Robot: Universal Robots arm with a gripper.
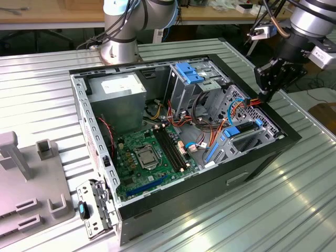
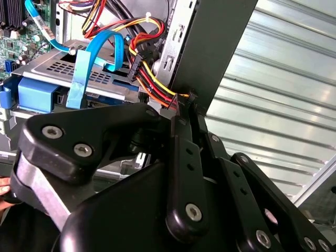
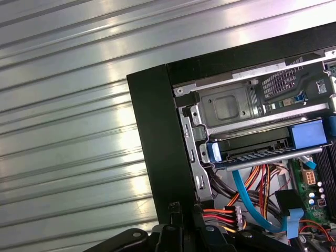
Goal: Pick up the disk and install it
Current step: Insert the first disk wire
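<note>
The disk (image 3: 257, 148), a dark flat drive with bright blue carrier ends, lies in a slot of the metal drive cage (image 3: 231, 105) at a corner of the open computer case (image 1: 286, 134). In the exterior view the disk's blue rail (image 1: 242, 128) shows inside the case near its right wall. My gripper (image 1: 264, 97) hovers over that wall's top edge, black fingers closed on some cables. In both wrist views the gripper (image 2: 188, 100) (image 3: 185, 210) sits right by the case's black rim, holding a bundle of red, yellow and orange cables (image 3: 223, 216). It is apart from the disk.
A grey power supply box (image 1: 118, 89) and the green motherboard (image 1: 149, 157) fill the rest of the case. Blue latch pieces (image 1: 189, 71) top the far bays. A grey plastic fixture (image 1: 26, 184) stands at the exterior view's left. The arm's base (image 1: 123, 31) is behind the case.
</note>
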